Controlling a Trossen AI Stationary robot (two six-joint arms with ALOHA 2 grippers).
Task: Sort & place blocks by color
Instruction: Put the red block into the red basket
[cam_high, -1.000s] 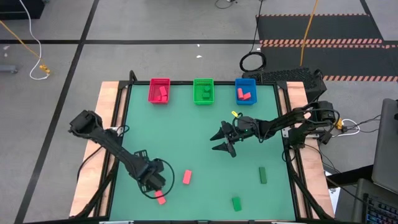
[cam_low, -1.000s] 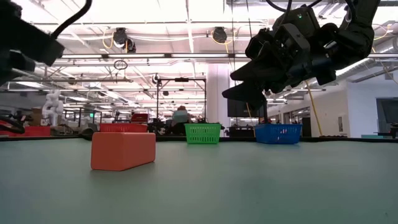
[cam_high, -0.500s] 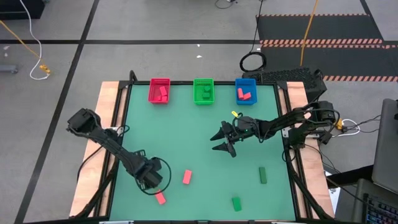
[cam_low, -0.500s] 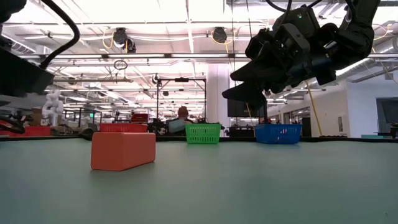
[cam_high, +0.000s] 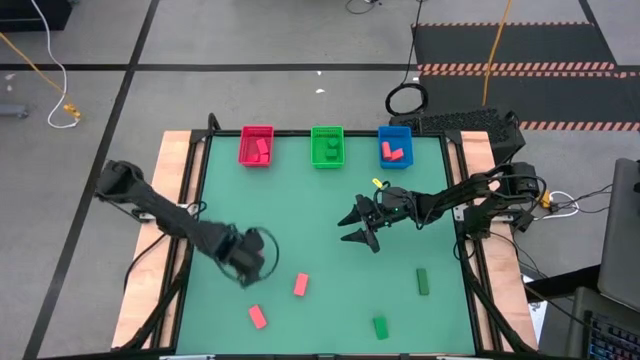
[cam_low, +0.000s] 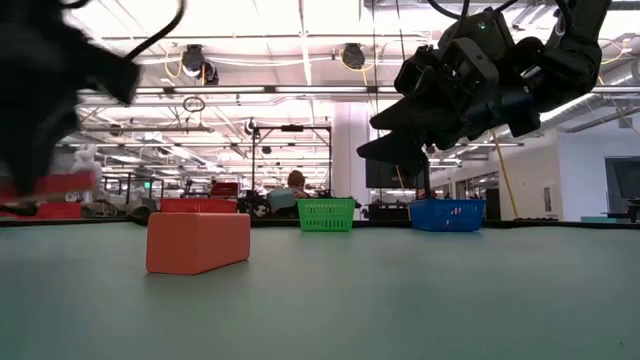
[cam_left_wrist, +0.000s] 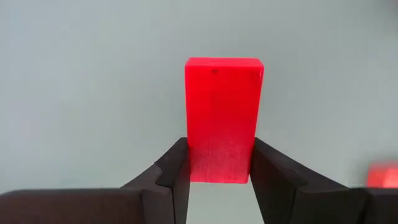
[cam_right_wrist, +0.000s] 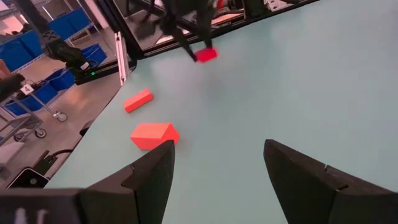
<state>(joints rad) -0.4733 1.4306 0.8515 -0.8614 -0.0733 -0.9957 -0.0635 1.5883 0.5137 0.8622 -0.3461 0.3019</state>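
Where left pincer (cam_left_wrist: 219, 180) grips, red block (cam_left_wrist: 222, 118): flat-faced bar.

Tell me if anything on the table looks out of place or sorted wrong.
Yes. The blue bin at the far edge holds red blocks, not matching its color, while the red bin and green bin hold matching blocks. Nothing looks spilled or damaged.

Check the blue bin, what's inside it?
The blue bin holds red blocks, two as far as the high view shows. Anything lying under them on the floor of the bin is covered. In the low view the bin's wall hides its contents.
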